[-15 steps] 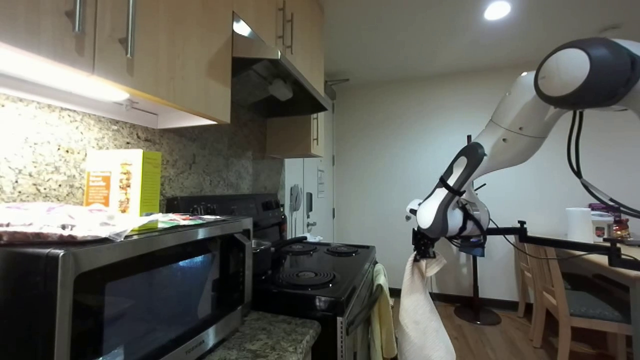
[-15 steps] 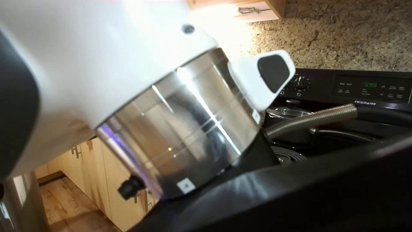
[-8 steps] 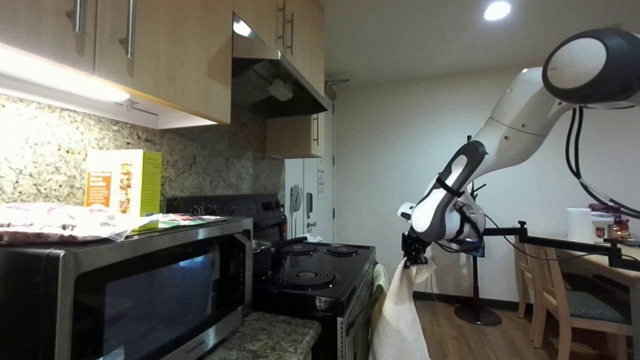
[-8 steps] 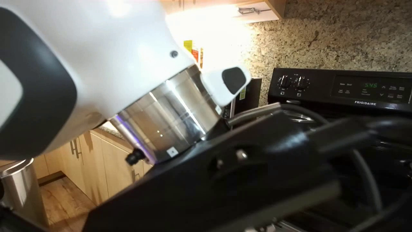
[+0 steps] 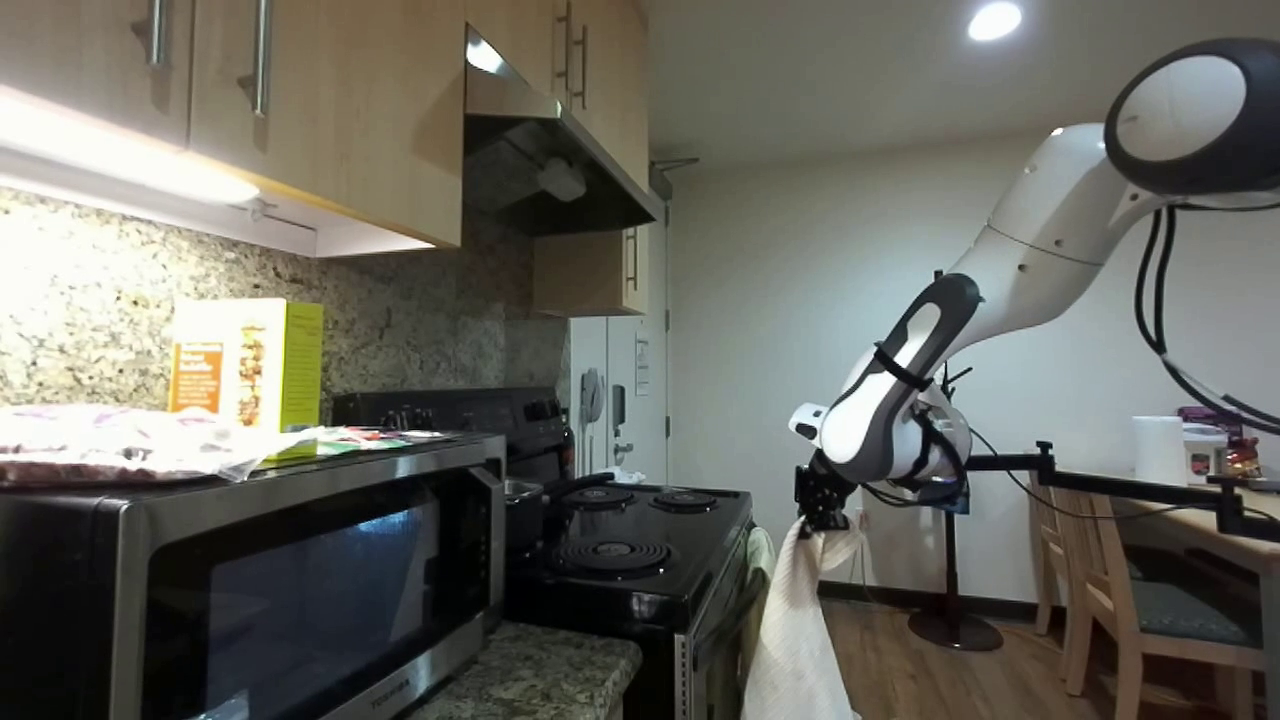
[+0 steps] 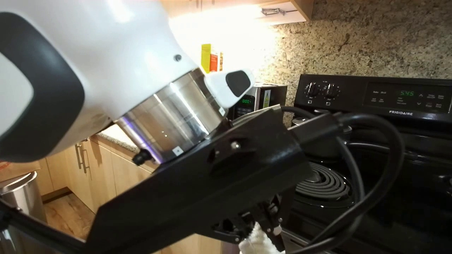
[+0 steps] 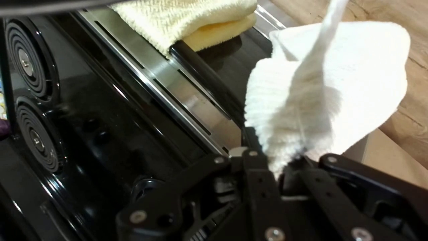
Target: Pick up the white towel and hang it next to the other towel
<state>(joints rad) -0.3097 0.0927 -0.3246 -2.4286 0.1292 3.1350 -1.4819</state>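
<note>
The white towel hangs in loose folds from my gripper, in front of the oven at its right side in an exterior view. In the wrist view my gripper is shut on the bunched edge of the white towel, which spreads away over the floor side. The other towel, pale yellow, is draped over the black oven handle; the white towel partly covers this yellow towel in an exterior view. Only a scrap of the white towel shows below the fingers in an exterior view.
The black stovetop with coil burners lies beside the gripper. A microwave sits on the counter in front of the stove. Wooden chairs stand at the right, near a black stand.
The arm has moved left and slightly down toward the oven front in an exterior view, carrying the white towel. The towel now covers more of the yellow one. The grip has stayed.
</note>
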